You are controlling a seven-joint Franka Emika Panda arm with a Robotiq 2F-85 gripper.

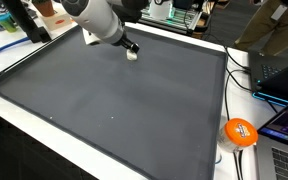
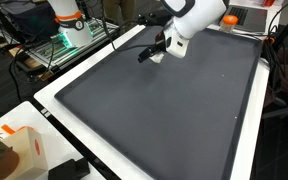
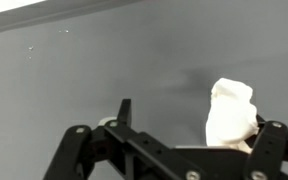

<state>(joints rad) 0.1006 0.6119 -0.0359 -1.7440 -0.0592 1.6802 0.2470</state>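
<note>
The gripper [image 3: 192,120] hangs low over the grey mat [image 1: 114,110], fingers spread wide; a crumpled white wad [image 3: 230,112] — paper or cloth, unclear — hangs from one of them, near the mat's edge. An orange round thing [image 1: 240,132] lies well apart.

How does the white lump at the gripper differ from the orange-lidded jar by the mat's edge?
The white lump is crumpled and irregular; the orange-lidded jar is smooth and round. The white lump hangs above the grey mat from one of the open fingers of the gripper; the orange-lidded jar sits beyond the mat's edge, far from the gripper. Both are small next to the mat.
</note>
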